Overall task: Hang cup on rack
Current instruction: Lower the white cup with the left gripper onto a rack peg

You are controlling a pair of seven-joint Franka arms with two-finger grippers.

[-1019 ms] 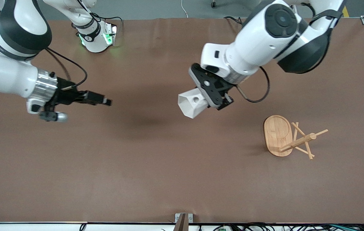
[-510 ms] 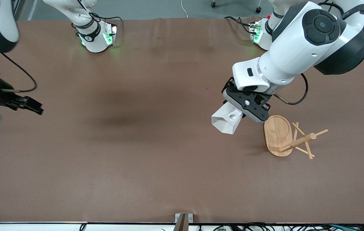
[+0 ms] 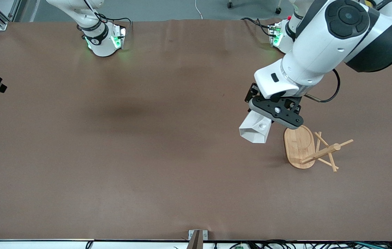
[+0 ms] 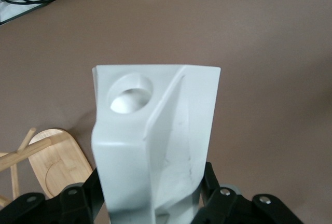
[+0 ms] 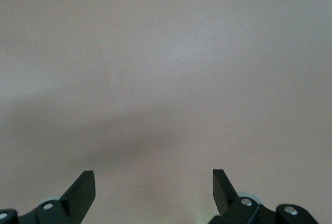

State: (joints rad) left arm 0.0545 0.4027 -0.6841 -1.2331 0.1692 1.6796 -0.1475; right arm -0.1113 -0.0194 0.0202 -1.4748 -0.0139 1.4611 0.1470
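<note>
1. Front view shows a brown worktop (image 3: 147, 155) with two white robot arms reaching in from their bases along the top edge.
2. The left gripper (image 3: 266, 119) hangs over the worktop at the left arm's end, its fingers clamped on the narrow base of the cup (image 3: 255, 130).
3. The cup is white and faceted, carried in the air and tipped over, with its wide polygonal rim pointing away from the gripper toward the front camera.
4. A small round hole (image 4: 129, 93) sits in one flat face of the cup, close to the rim; the left wrist view shows it plainly.
5. The rack (image 3: 311, 149) is a light bamboo mug tree on the worktop just beside the cup, toward the left arm's end of the table. It stands upright, its oval base flat on the worktop and its post and pegs pointing up.
6. The pegs (image 3: 330, 152) stand above the oval base, so the cup's hole probably has to travel over the base to meet a peg tip.
7. The left arm is by far the nearer to the rack.
8. The right gripper (image 5: 153, 182) waits at the right arm's end of the table, fingers wide apart and holding nothing.
</note>
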